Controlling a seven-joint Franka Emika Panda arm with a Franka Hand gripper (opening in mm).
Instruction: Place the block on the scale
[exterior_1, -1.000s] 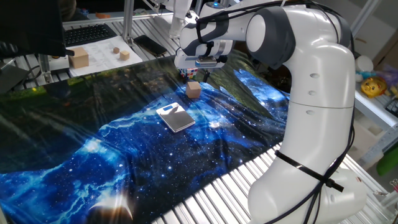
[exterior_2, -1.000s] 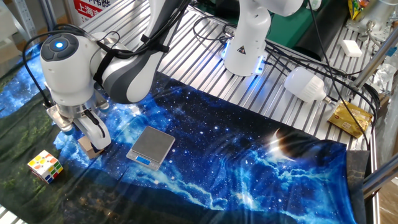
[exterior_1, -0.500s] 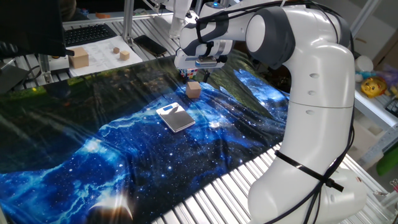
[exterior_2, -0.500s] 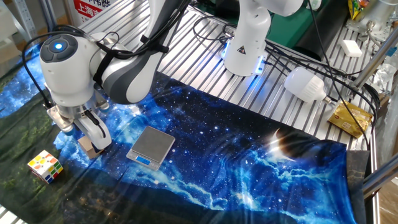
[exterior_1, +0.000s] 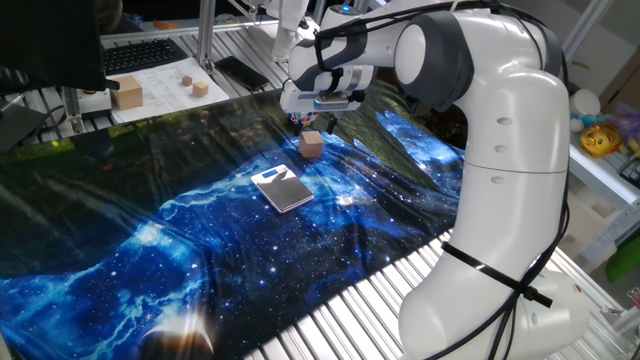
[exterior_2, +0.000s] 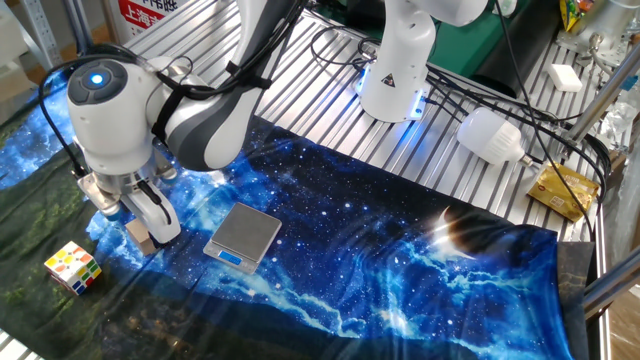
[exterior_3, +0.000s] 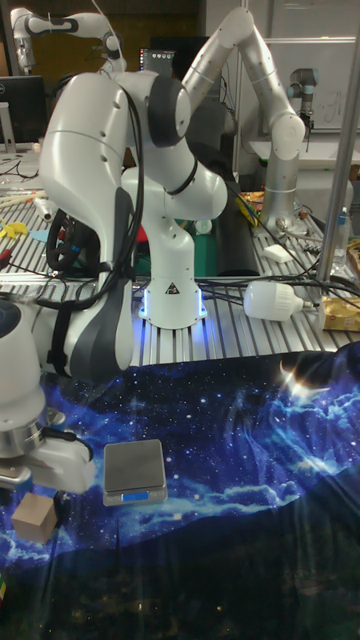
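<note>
The block (exterior_1: 312, 144) is a small light-brown wooden cube resting on the starry blue cloth. My gripper (exterior_1: 314, 121) hangs just above it, open, with the fingers spread wider than the cube and nothing between them. In the other fixed view the gripper's white body hangs over the block (exterior_2: 137, 237) and partly covers it. The scale (exterior_1: 282, 188) lies flat on the cloth a short way from the block, its grey top bare. The tall fixed view shows the block (exterior_3: 33, 517) at the lower left and the scale (exterior_3: 135, 470) to its right.
A multicoloured puzzle cube (exterior_2: 72, 268) sits on the cloth near the block. A larger tan block (exterior_1: 127, 95) and two small wooden pieces (exterior_1: 200, 89) lie on paper behind the cloth. A keyboard (exterior_1: 140, 55) is further back. The robot base (exterior_2: 395, 70) and a white lamp (exterior_2: 490, 135) stand beyond the cloth.
The arm has shifted only very slightly over the block. The block and the scale lie where they were.
</note>
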